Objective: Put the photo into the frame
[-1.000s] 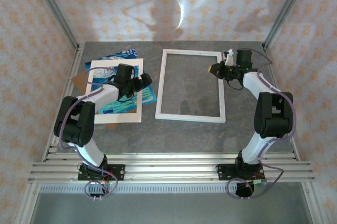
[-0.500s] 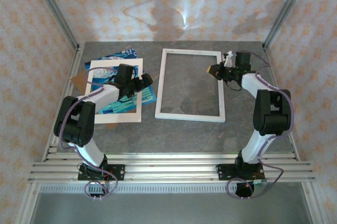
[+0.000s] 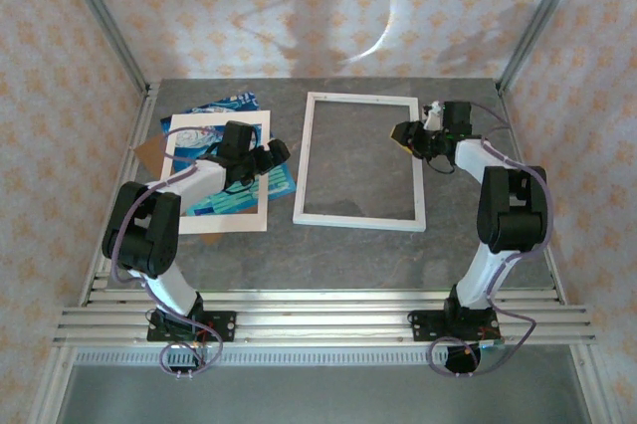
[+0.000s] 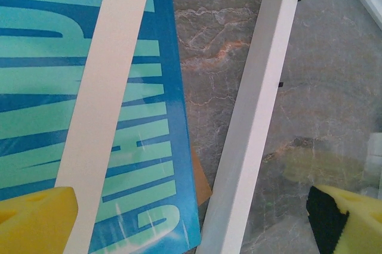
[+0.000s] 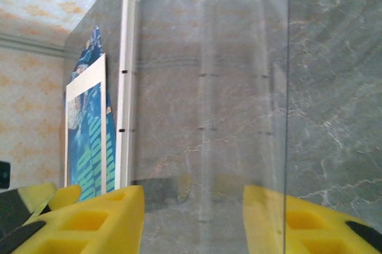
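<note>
The white frame [image 3: 305,167] lies flat mid-table, with grey table showing through it. Left of it lies the blue-teal photo [image 3: 282,183], mostly under a cream mat [image 3: 177,180]. My left gripper [image 3: 276,152] hangs open and empty between the two. In the left wrist view its yellow fingers [image 4: 34,221] straddle the photo's right edge [image 4: 143,117] and the frame's left moulding [image 4: 256,117]. My right gripper [image 3: 406,132] sits over the frame's right side, jaws apart, a clear pane between the fingers [image 5: 101,221]. The right wrist view looks across the frame to its far moulding [image 5: 127,87] and the photo [image 5: 89,152].
A brown backing board [image 4: 203,187] pokes out from under the photo. A clear pane's edge [image 5: 288,87] runs down the right wrist view. Patterned walls and metal posts [image 3: 105,26] enclose the table; the slatted rail [image 3: 318,319] with both arm bases runs along the near edge.
My right gripper's jaws have come apart where they were shut before, still at the frame's right side. The left arm has barely moved.
</note>
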`<state>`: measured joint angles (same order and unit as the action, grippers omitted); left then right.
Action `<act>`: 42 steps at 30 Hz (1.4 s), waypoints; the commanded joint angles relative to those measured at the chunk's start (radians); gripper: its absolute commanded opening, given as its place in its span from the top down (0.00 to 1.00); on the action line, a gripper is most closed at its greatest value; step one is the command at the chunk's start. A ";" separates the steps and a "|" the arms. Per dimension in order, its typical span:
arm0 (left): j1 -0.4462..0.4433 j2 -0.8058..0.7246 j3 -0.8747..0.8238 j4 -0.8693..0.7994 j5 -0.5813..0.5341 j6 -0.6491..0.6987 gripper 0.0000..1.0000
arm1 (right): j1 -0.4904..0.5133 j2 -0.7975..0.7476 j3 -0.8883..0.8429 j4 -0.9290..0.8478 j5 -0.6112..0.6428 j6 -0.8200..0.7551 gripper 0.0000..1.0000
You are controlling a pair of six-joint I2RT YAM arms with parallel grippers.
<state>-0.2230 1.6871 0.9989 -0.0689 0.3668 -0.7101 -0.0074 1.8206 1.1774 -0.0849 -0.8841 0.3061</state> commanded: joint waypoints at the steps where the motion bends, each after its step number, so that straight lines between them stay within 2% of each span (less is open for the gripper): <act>1: -0.007 0.008 0.004 0.014 0.000 -0.010 0.00 | 0.005 -0.001 0.023 -0.075 0.108 -0.027 0.46; 8: -0.018 0.014 0.011 0.010 0.002 -0.010 0.00 | 0.004 -0.047 0.037 -0.201 0.377 -0.061 0.27; 14: -0.050 0.027 0.020 0.007 -0.005 -0.012 0.00 | 0.000 -0.094 0.058 -0.306 0.629 -0.071 0.24; 19: -0.088 0.048 0.023 0.012 -0.003 -0.023 0.00 | -0.021 -0.109 0.056 -0.341 0.743 -0.053 0.24; 26: -0.151 0.066 0.018 0.027 0.009 -0.052 0.00 | -0.041 -0.105 0.044 -0.331 0.713 -0.037 0.21; 30: -0.205 0.078 0.012 0.051 0.020 -0.087 0.00 | -0.040 -0.116 0.037 -0.321 0.640 -0.035 0.00; 38: -0.303 0.117 0.019 0.138 0.053 -0.174 0.00 | -0.040 -0.178 -0.002 -0.230 0.435 0.037 0.01; 42: -0.334 0.120 0.039 0.158 0.063 -0.192 0.00 | -0.033 -0.243 -0.047 -0.183 0.417 0.061 0.01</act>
<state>-0.5365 1.7962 1.0008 0.0353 0.4011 -0.8661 -0.0467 1.6409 1.1534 -0.3267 -0.4221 0.3321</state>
